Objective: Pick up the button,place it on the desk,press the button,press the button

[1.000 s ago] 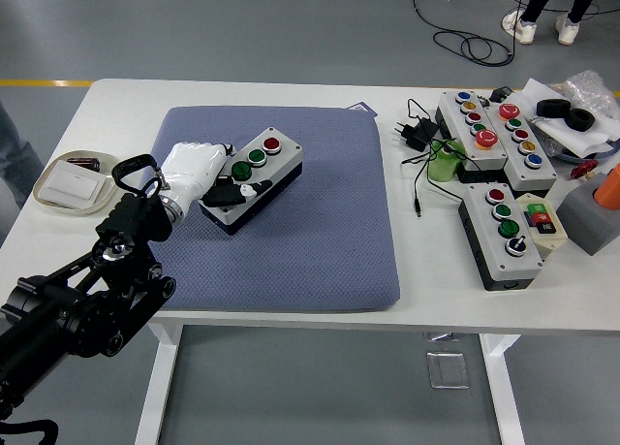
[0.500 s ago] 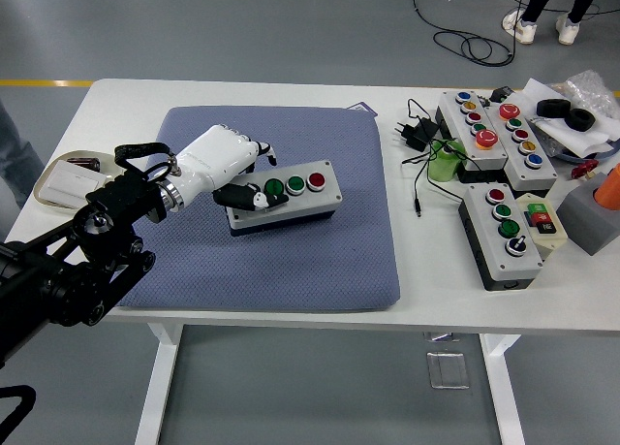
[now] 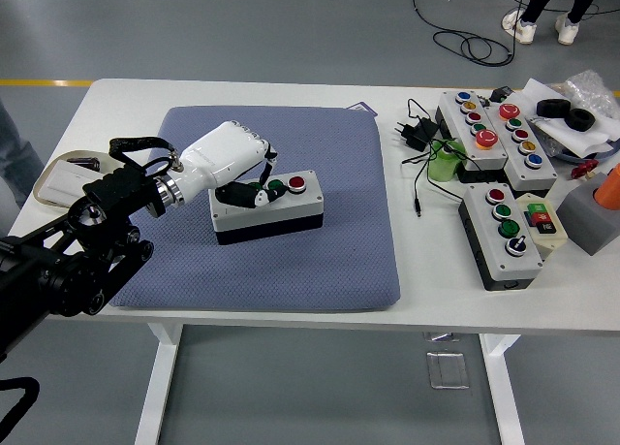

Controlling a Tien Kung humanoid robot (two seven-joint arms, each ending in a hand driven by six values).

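Note:
A button box [image 3: 281, 210] with a grey top and black base sits on or just above the blue mat [image 3: 329, 266], near its middle. Its green button [image 3: 275, 186] and red button [image 3: 296, 183] show; its left end is hidden under my hand. My left hand [image 3: 254, 178], white with a black arm, comes in from the left. Its fingers and thumb are over the box's top, not grasping it. The box lies nearly level, long side left to right.
Two long button boxes [image 3: 494, 135] and a third one [image 3: 509, 234] lie on the table's right side beside a black charger with cables [image 3: 417, 135]. A white dish [image 3: 56, 181] lies at the left edge. A person's feet [image 3: 542, 26] stand beyond the table.
My left hand has carried the button box to the right across the mat and turned it from a diagonal to nearly level. The hand is now over its top, not grasping it.

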